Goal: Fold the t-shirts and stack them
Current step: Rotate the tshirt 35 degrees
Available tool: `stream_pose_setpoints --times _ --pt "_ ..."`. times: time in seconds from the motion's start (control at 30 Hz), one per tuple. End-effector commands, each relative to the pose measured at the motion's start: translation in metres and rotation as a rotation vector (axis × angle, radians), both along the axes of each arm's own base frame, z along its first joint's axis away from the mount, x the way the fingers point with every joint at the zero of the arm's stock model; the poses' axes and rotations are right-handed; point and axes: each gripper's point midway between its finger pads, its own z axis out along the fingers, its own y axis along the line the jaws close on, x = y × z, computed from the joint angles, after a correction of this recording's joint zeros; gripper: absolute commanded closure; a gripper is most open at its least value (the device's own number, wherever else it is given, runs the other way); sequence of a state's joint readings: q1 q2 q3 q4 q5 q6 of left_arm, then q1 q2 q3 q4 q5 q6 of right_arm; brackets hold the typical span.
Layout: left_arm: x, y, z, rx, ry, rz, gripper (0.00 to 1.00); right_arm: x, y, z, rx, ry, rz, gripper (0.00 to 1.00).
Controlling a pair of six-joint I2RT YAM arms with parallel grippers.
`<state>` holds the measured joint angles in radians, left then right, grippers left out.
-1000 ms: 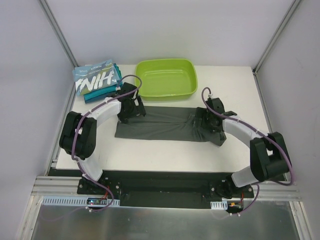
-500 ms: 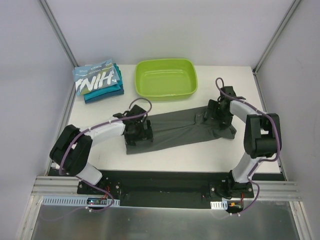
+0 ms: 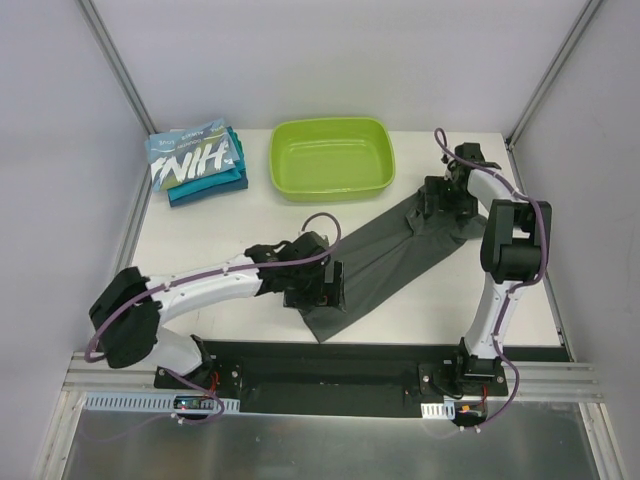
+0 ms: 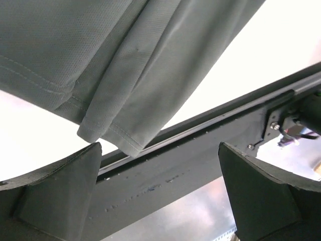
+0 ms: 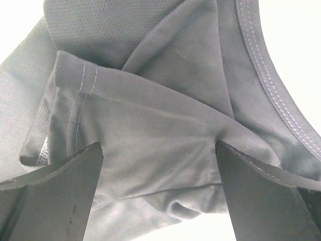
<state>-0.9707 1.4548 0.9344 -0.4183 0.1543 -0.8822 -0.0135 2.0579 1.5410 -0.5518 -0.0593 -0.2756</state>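
A dark grey t-shirt (image 3: pixel 380 258), folded into a long strip, lies diagonally on the white table from the near edge up to the far right. My left gripper (image 3: pixel 322 288) sits over its near end, jaws wide open; in the left wrist view (image 4: pixel 159 148) the shirt's hem corner (image 4: pixel 118 138) hangs just past the fingertips over the table's front rail. My right gripper (image 3: pixel 445 200) is over the far end, jaws wide open, with bunched grey cloth (image 5: pixel 160 125) under and between them. A folded light blue shirt with white letters (image 3: pixel 192 160) tops teal shirts (image 3: pixel 215 188) at the far left.
A lime-green plastic tub (image 3: pixel 330 158) stands at the back middle, close to the shirt's far end. The black front rail (image 3: pixel 330 355) runs just below the shirt's near end. The enclosure's walls and posts close in both sides.
The grey shirt has swung from lying crosswise to a diagonal. My left gripper moved right and toward the near edge with its end. My right gripper moved toward the far right.
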Motion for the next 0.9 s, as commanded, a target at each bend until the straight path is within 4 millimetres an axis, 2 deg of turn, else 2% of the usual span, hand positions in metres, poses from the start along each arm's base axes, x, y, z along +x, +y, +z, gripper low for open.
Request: stream_pose_setpoints --times 0.0,0.07,0.1,0.2,0.27,0.37,0.43,0.5,0.53,0.57,0.6,0.67,0.73,0.87 --pt "0.016 0.014 0.039 -0.042 -0.168 0.022 0.01 0.005 -0.013 0.070 -0.088 -0.133 0.059 0.04" --pt "0.023 0.029 0.043 -0.025 -0.209 0.053 0.01 0.002 -0.012 0.095 -0.088 -0.194 0.052 0.04" --pt "0.027 0.035 0.046 -0.031 -0.219 0.075 0.01 -0.001 -0.019 0.109 -0.125 -0.218 0.031 0.04" --pt "0.045 0.063 0.048 -0.005 -0.289 0.170 0.01 -0.019 -0.026 0.141 -0.178 -0.244 0.001 0.04" --pt "0.060 0.086 0.044 0.030 -0.327 0.255 0.01 -0.040 -0.006 0.156 -0.190 -0.242 0.036 0.04" --pt "0.082 0.119 0.029 0.029 -0.285 0.407 0.01 -0.082 0.037 0.156 -0.182 -0.230 0.099 0.04" --pt "0.092 0.130 0.016 0.014 -0.236 0.454 0.01 -0.115 0.078 0.140 -0.108 -0.217 0.165 0.04" --pt "0.098 0.134 0.007 0.020 -0.191 0.466 0.01 -0.158 0.131 0.117 0.010 -0.197 0.287 0.04" --pt "0.099 0.136 0.003 0.036 -0.189 0.467 0.01 -0.171 0.149 0.112 0.071 -0.212 0.332 0.04" --pt "0.100 0.138 -0.001 0.051 -0.181 0.470 0.01 -0.202 0.186 0.104 0.190 -0.185 0.456 0.04" --pt "0.100 0.139 -0.005 0.059 -0.173 0.472 0.01 -0.223 0.213 0.105 0.291 -0.186 0.541 0.04" --pt "0.102 0.144 -0.013 0.075 -0.161 0.486 0.01 -0.262 0.253 0.104 0.451 -0.173 0.663 0.04" --pt "0.101 0.152 -0.020 0.090 -0.142 0.513 0.01 -0.291 0.281 0.108 0.552 -0.166 0.742 0.04" --pt "0.096 0.168 -0.031 0.110 -0.125 0.563 0.01 -0.319 0.317 0.105 0.643 -0.143 0.810 0.04"
